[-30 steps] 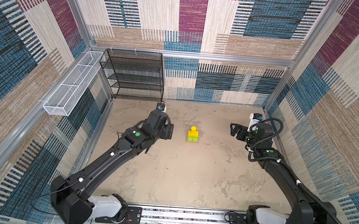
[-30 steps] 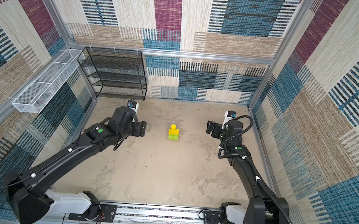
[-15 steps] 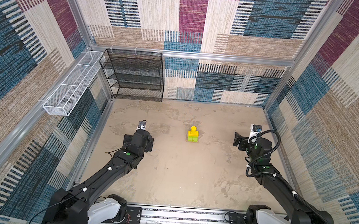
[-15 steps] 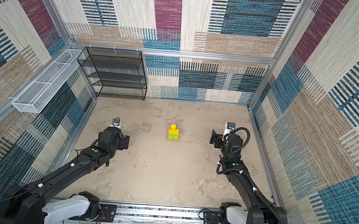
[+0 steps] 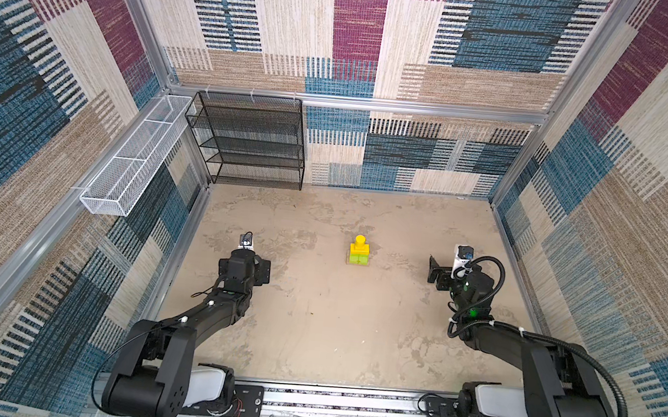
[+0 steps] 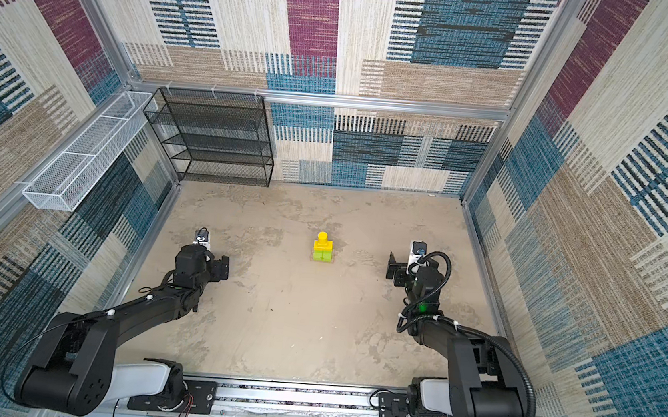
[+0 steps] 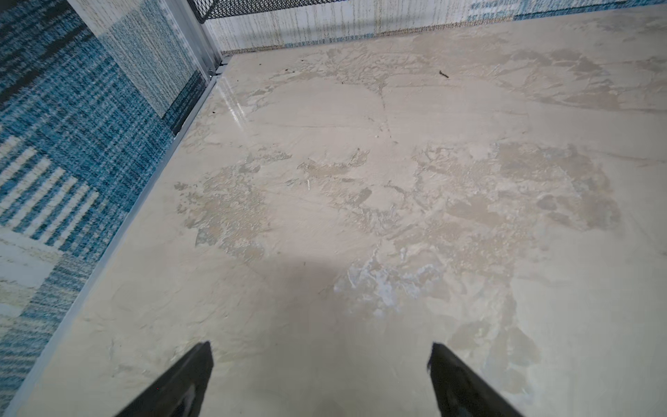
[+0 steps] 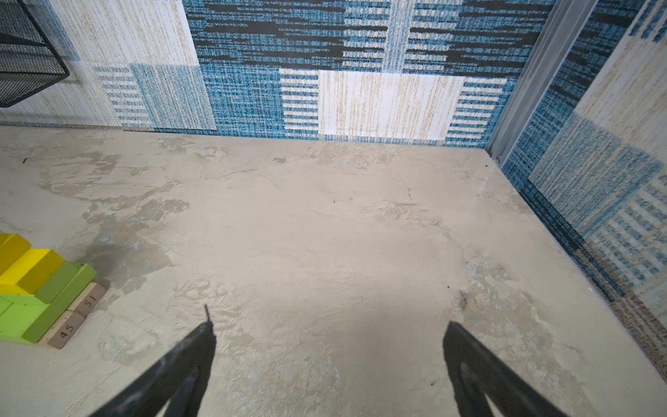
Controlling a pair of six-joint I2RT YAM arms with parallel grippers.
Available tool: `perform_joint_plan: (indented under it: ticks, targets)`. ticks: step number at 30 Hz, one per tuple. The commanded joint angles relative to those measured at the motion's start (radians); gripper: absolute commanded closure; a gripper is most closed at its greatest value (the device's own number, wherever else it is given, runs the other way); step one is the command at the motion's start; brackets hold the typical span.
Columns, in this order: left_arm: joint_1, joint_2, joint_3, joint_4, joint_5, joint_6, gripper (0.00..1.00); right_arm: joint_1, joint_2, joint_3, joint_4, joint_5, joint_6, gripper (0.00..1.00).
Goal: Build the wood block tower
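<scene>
The table bears the tower, apparently complete. Well to the tower's left, the left gripper stands jaws apart, empty; to its right, the right gripper likewise. Retract each gripper directly away from the tower; avoid brushing the yellow cylinder topping it.

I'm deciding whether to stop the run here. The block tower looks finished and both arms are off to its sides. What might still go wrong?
1. The tower of lime-green and yellow wood blocks is narrow, and the short yellow cylinder only rests on top, so a jolt might topple it.
2. The open right gripper is well to the right of the numbered tan planks at the base and above their height, but a low inward sweep could clip them.
</scene>
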Motion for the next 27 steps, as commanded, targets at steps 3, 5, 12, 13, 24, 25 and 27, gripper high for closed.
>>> perform_joint_plan:
  ticks: [3, 5, 12, 13, 24, 25, 27]
  targets:
    - [0.048, 0.083, 0.002, 0.286, 0.113, 0.044, 0.02, -0.039, 0.08, 0.015, 0.172, -0.05, 0.014, 0.01]
    - [0.07, 0.156, 0.006, 0.352, 0.132, 0.037, 0.02, -0.06, 0.105, 0.005, 0.232, -0.083, 0.015, 0.01]
    - [0.178, 0.219, -0.044, 0.494, 0.441, 0.02, 0.05, -0.128, 0.138, -0.083, 0.406, -0.223, 0.04, 0.01]
    - [0.18, 0.221, -0.041, 0.492, 0.465, 0.029, 0.05, -0.128, 0.153, -0.096, 0.441, -0.234, 0.035, 0.01]
    - [0.186, 0.231, 0.004, 0.421, 0.485, 0.033, 0.01, -0.123, 0.171, -0.104, 0.469, -0.196, 0.043, 0.01]
    - [0.186, 0.231, 0.004, 0.422, 0.485, 0.033, 0.01, -0.123, 0.17, -0.104, 0.466, -0.196, 0.043, 0.01]
    - [0.186, 0.231, 0.003, 0.422, 0.485, 0.033, 0.01, -0.123, 0.17, -0.103, 0.466, -0.195, 0.044, 0.01]
